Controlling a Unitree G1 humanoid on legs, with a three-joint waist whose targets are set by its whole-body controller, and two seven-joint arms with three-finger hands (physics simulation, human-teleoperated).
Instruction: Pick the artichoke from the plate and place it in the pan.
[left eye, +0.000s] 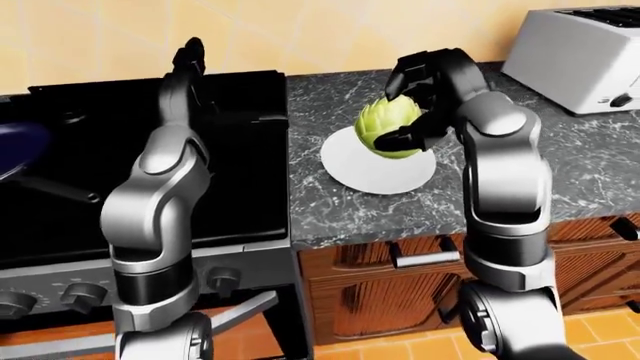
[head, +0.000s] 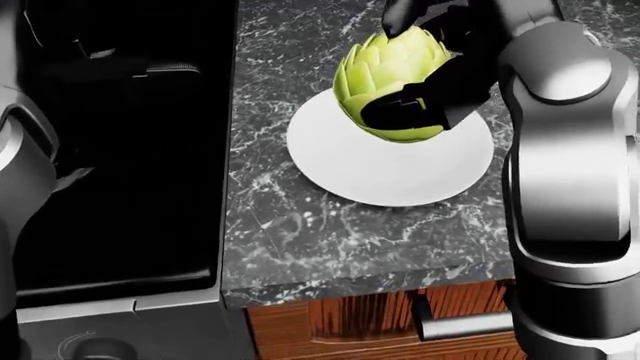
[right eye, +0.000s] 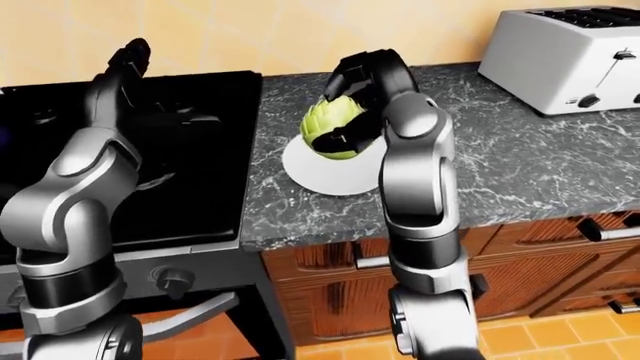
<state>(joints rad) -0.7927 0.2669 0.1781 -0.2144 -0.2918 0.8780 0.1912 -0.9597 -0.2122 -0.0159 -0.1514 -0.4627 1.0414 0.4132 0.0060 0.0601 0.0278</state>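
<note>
Two black fingers (head: 400, 112) of the right hand (head: 425, 71) clamp the artichoke (head: 385, 75) just over the white plate (head: 390, 169) on the counter (head: 300, 232), so carrying it left to the pan (left eye: 18, 146) calls for a firm, level grip.

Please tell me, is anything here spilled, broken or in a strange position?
Nothing stands out. The artichoke sits at the top edge of the white plate, with the right hand closed around it. The counter shows no spill, and the toaster stands upright.
</note>
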